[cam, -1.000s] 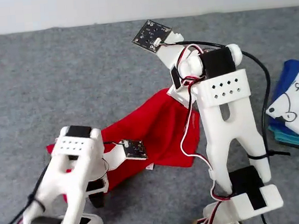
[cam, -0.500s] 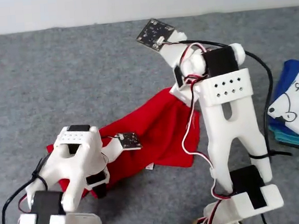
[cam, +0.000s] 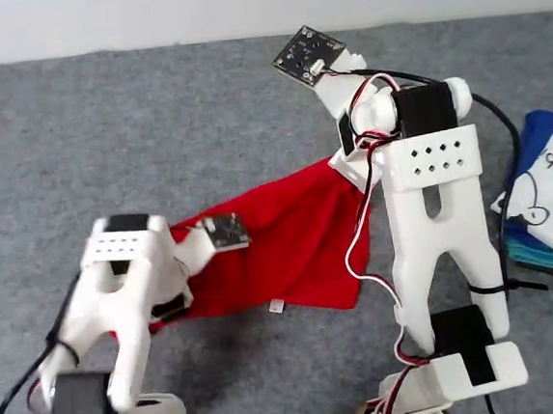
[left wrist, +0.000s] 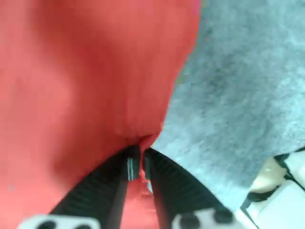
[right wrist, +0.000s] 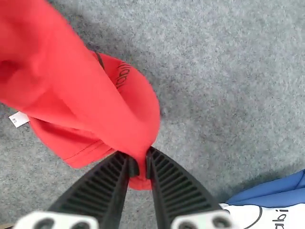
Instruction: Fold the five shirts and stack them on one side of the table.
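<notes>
It looked like a robotics lab bench, not a home. The counter [cam: 106,135] was covered in plain grey felt-like cloth, with a bare white wall [cam: 143,15] along 12 o'clock. The left arm [cam: 120,298] at 8 o'clock and the right arm [cam: 437,212] at 4 o'clock were white printed plastic, carrying loose wires [cam: 371,90] and a bare camera board [cam: 309,53]. A red shirt [cam: 289,235] at the centre and folded shirts [cam: 547,203] at 3 o'clock were the goods there.

Bright, even, diffuse light from above, soft shadows on the grey counter [cam: 106,135] under the arms [cam: 434,213] and along the edge of the shirt [cam: 289,235], deeper shade in the cloth folds by the left tool [left wrist: 139,156], white plastic evenly lit.
</notes>
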